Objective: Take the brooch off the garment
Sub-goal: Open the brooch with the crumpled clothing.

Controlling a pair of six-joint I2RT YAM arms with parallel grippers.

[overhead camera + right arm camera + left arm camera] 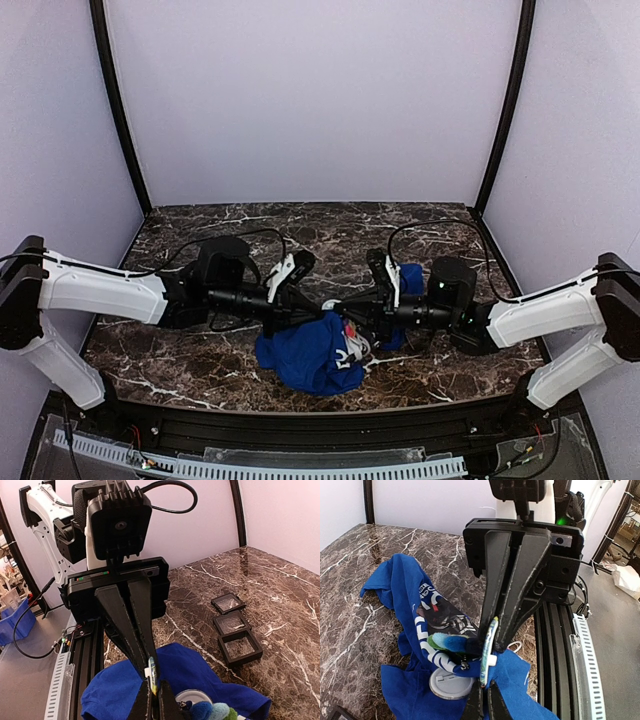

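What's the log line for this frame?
right gripper: jaws shut on brooch | left gripper: jaws shut, tips at brooch edge, hold unclear | garment: blue, bunched on table under both

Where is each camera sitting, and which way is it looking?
Top camera: high behind the arms, looking down at the table; both arms show, left claw and right claw tip to tip over the blue garment.
Left wrist camera: rides the left arm, looks past its own fingertips at the right claw, brooch edge-on between them.
Right wrist camera: rides the right arm, faces the left claw; three dark trays beside.
Shared: the wrist cameras face each other; both show brooch and garment.
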